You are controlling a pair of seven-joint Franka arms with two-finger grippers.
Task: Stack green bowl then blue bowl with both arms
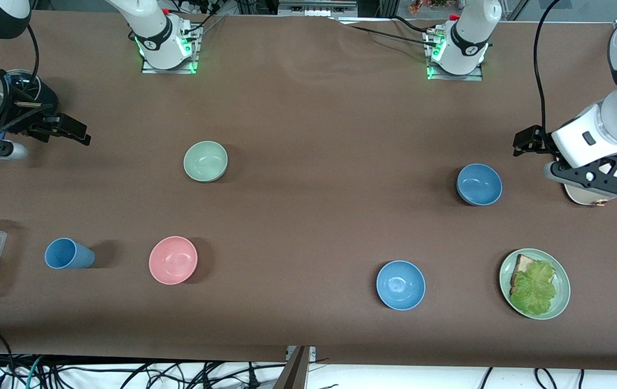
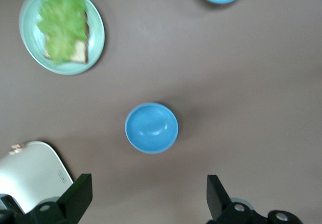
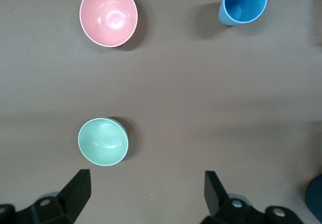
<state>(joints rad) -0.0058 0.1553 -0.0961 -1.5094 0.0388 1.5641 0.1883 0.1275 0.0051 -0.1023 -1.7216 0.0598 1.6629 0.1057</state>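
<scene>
- The green bowl (image 1: 206, 161) is sitting upright toward the right arm's end of the table, ahead of the right gripper (image 3: 146, 194), whose jaws are standing wide and holding nothing.
- The blue bowl (image 1: 479, 184) is sitting upright toward the left arm's end, almost centred ahead of the left gripper (image 2: 148, 196), which is also gaping wide and empty.
- Both bowls are looking light, stiff and smooth, probably plastic; a pinch across the rim, one finger inside and one outside, seems the surest hold, since the rounded wall could be slipping out of a side squeeze.
- The green bowl is lying off toward one finger rather than between the jaws, so the right gripper is needing a sideways shift before descending.
- Open cloth is lying all round each bowl; the pink bowl (image 1: 173, 260), blue cup (image 1: 68, 253) and brighter blue bowl (image 1: 400, 284) are well apart.
- A white appliance (image 2: 31, 171) is sitting just beside the left gripper's finger, and the sandwich plate (image 1: 561, 278) is farther off.
</scene>
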